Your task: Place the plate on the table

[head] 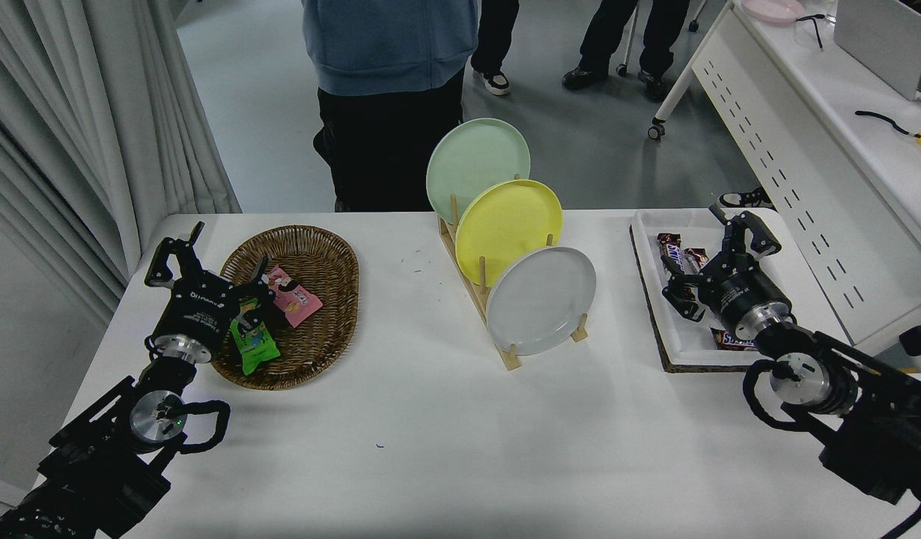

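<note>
White worktop (430, 449) with rounded corners; wide bare surface in front, between both arms and nearer to the camera than the right claw (719, 258). Far edge just behind the rack, with a person in blue top (389, 45) standing there. To the right of the right claw, past the worktop edge, a white perforated-panel desk (790, 172).

Directly under the right claw, a white tray (648, 299) on a dark mat, with chocolate bars (681, 254) inside, partly hidden by the claw. Far to the left of this claw, a brown wicker basket (318, 254) holding a pink snack packet (296, 299) and a green snack packet (252, 340). Left claw (187, 254) parked at the lower left, beside and partly over the basket's left rim, fingers spread, holding nothing.

Between basket and tray, a wooden rack (505, 352) with three plates standing on edge, tilted: pale green plate (475, 161) at the far end, yellow plate (505, 221) in the middle, grey plate (541, 299) in the nearest slot. Grey plate to the left of the right claw, somewhat nearer to the camera, well apart from it, with bare worktop and the tray's left wall between.

Right claw hovering above the tray, fingers wide apart, empty.
</note>
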You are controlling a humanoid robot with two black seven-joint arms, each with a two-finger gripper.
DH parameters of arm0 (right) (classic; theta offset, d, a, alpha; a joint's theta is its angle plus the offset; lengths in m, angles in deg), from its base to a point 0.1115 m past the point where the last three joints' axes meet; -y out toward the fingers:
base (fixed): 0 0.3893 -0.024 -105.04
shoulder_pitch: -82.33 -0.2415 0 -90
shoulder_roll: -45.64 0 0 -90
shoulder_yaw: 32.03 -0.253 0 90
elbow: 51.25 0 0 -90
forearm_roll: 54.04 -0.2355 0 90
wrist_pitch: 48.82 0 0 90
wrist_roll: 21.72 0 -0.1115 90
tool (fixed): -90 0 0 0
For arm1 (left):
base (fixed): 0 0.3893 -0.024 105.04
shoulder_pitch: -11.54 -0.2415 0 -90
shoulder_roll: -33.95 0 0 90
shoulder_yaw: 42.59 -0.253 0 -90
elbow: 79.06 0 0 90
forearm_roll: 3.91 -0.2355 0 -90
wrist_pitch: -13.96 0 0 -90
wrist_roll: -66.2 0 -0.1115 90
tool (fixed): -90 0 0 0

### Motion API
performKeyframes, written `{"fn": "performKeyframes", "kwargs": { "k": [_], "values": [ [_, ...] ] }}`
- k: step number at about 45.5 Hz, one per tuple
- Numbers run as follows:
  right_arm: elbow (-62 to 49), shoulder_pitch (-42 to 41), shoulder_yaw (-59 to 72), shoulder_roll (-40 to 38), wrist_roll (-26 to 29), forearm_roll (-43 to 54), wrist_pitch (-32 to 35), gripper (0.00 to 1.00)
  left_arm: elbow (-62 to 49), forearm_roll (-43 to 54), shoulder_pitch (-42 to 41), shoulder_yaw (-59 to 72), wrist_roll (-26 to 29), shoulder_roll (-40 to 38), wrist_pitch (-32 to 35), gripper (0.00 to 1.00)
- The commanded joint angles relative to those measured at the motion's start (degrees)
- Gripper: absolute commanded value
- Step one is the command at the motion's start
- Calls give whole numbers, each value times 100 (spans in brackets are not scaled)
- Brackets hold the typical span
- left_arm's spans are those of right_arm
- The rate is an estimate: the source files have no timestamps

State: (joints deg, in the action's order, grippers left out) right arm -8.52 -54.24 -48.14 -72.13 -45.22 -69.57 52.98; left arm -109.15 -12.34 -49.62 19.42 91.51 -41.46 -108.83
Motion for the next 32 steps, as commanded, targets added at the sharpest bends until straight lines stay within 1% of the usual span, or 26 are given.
{"fn": "performKeyframes", "kwargs": {
  "k": [1,5,11,24,32],
  "values": [
    [455,-827,1513,-545,-6,-617,15,99,3,-1,-1,3,0,0,0,100],
    [560,-1187,2303,-563,3,-934,50,99,3,-1,-1,-5,0,0,0,100],
    [657,-1828,3165,-580,3,-970,77,99,-5,-1,-1,3,0,0,0,100],
    [1079,-2646,4396,-704,12,-961,24,99,-5,-1,-1,-6,0,0,0,100],
    [1387,-2928,4607,-703,12,-961,15,99,3,-1,-1,-6,0,9,0,100]
  ]
}}
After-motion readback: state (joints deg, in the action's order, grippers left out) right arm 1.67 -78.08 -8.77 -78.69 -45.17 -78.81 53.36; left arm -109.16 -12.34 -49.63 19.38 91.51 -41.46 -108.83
